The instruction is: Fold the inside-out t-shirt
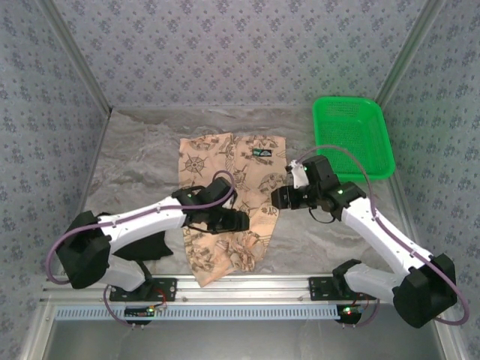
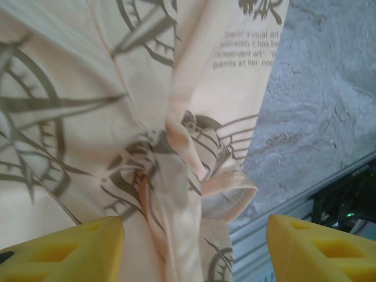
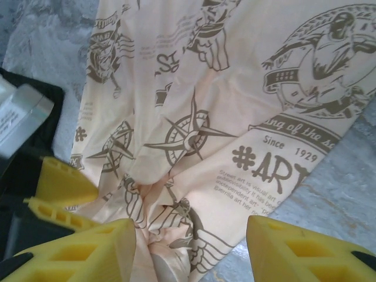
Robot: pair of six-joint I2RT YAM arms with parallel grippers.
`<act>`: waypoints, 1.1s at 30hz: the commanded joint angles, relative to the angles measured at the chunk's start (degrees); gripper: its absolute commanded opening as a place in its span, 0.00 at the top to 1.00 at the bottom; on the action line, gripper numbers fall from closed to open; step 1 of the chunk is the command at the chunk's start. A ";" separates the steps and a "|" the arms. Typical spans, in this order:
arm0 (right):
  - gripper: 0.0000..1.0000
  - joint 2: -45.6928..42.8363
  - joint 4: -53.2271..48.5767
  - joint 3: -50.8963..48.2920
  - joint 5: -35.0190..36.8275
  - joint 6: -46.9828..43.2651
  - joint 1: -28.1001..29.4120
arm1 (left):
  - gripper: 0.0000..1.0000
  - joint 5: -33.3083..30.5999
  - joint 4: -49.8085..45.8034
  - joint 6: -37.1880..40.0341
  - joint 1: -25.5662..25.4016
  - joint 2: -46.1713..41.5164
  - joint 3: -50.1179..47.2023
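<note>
The inside-out t-shirt (image 1: 225, 161) lies as a long, narrow peach strip with dark compass prints, running from near the back of the table to the near edge. My left gripper (image 1: 241, 221) hovers over its lower middle. In the left wrist view the yellow fingers (image 2: 76, 249) stand wide apart on either side of a bunched ridge of the shirt (image 2: 176, 194), without touching it. My right gripper (image 1: 276, 197) is at the shirt's right edge, open over a crumpled spot of the cloth (image 3: 176, 217). The left gripper's fingers (image 3: 59, 183) show beside it.
A green plastic basket (image 1: 352, 135) stands at the back right. The table top (image 1: 135, 165) is grey marbled, walled in by patterned panels. A metal rail (image 1: 247, 289) runs along the near edge, close to the shirt's lower end.
</note>
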 commanded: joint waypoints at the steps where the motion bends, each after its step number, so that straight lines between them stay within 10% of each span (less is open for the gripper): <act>1: 0.46 1.22 -0.31 1.25 -0.54 -1.12 -0.90 | 0.40 0.65 -7.02 -1.05 -0.58 2.19 4.40; 18: 0.46 15.54 10.29 7.98 -1.74 1.11 -0.16 | 0.73 3.47 -11.23 -1.35 -1.63 6.36 6.82; 20: 0.46 18.83 11.66 10.16 1.10 2.62 0.34 | 0.94 5.59 -9.88 -0.70 -1.64 6.51 6.80; 33: 0.39 51.97 2.30 44.86 23.67 9.09 9.43 | 1.00 1.55 -18.03 1.39 -1.46 -11.24 5.86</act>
